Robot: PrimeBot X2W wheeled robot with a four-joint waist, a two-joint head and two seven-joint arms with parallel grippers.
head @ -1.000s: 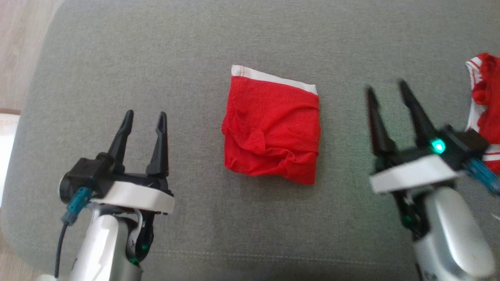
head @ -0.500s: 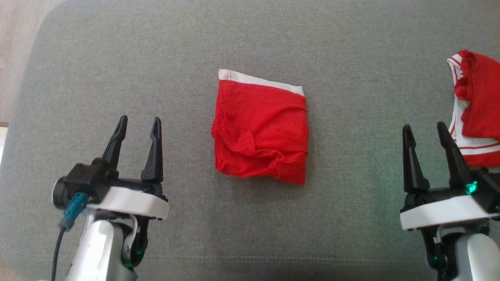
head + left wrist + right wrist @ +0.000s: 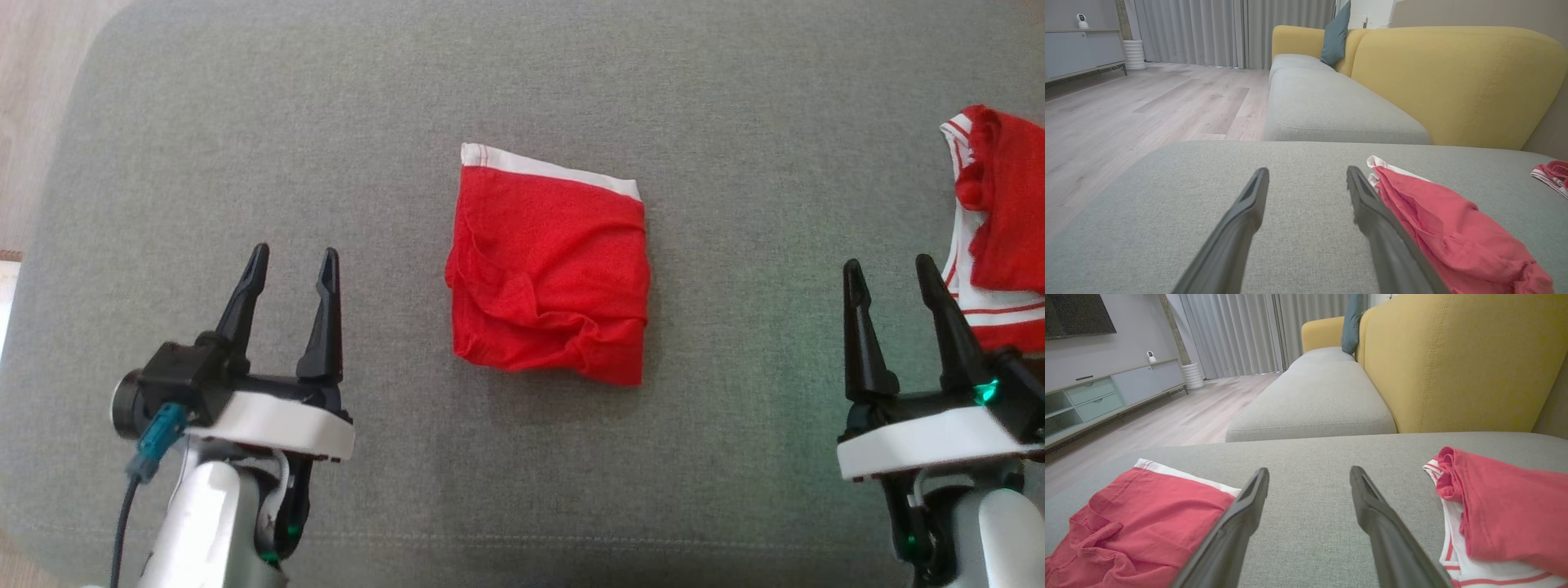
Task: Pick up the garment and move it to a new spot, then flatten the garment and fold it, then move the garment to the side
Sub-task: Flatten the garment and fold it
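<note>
Cushion (image 3: 245,122) bears folded garment (image 3: 549,269) between left gripper (image 3: 294,251) and right gripper (image 3: 889,263), both spread empty, seemingly ready to shift it.

Left gripper (image 3: 294,251): two dark fingers spread wide, empty, pointing forward, above the seat cushion (image 3: 522,73) near its near left corner. Right gripper (image 3: 887,263): fingers equally spread, empty, pointing forward, above cushion's near edge, toward the right.

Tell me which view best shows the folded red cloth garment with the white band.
The head view: the folded red cloth garment with a white band lies whole, seen from above. The left wrist view shows it obliquely, partly behind the left end effector; the right wrist view crops it at the lower left.
</note>
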